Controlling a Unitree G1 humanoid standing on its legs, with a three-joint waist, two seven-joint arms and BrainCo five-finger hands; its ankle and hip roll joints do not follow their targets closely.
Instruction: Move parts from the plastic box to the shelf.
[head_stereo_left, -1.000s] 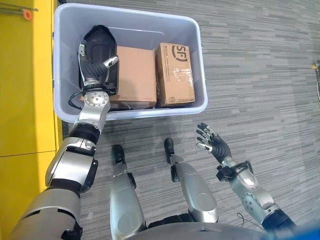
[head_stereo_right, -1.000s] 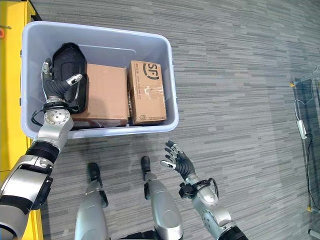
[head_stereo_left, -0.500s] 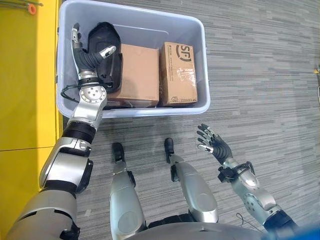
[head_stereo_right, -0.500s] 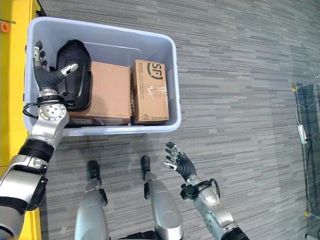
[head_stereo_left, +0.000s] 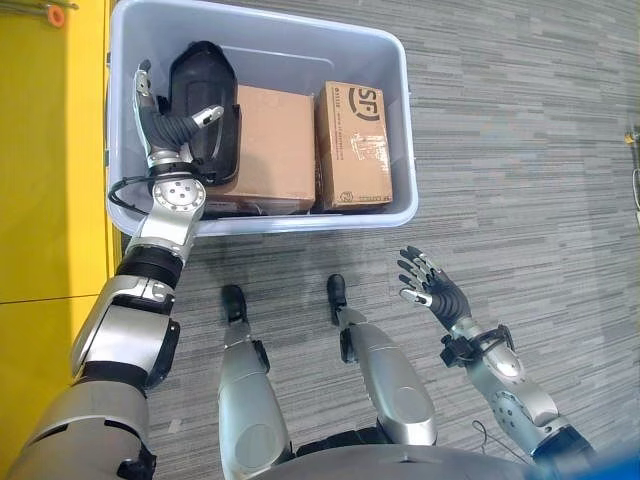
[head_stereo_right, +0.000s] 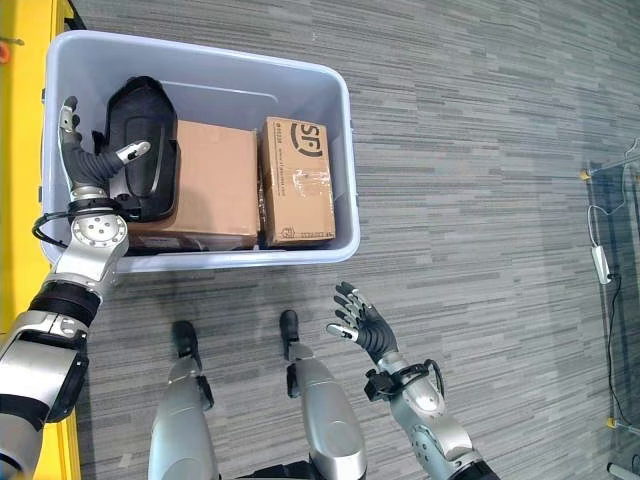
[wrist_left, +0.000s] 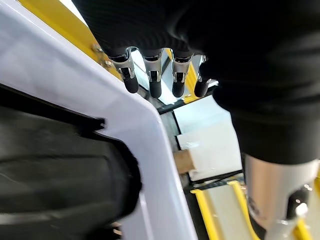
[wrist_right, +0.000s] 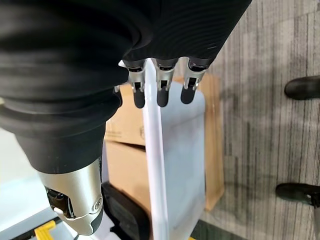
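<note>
We saw left hand (head_stereo_left: 168, 125) shift from atop black part (head_stereo_left: 203, 85) toward plastic box (head_stereo_left: 392, 130) wall, fingers relaxed, holding nothing. Part not yet grasped. Right hand (head_stereo_left: 432, 290) hovered, fingers spread, idle.

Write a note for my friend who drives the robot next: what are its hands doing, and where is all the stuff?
Left hand: open, inside the plastic box at its left wall, beside the black part, holding nothing.
Right hand: open, idle above the carpet, outside the box.
In the box: the black part, a big cardboard box and a smaller cardboard box side by side.
Done: nothing gripped.
Left: grip a part, lift it out, carry it to the shelf.
</note>
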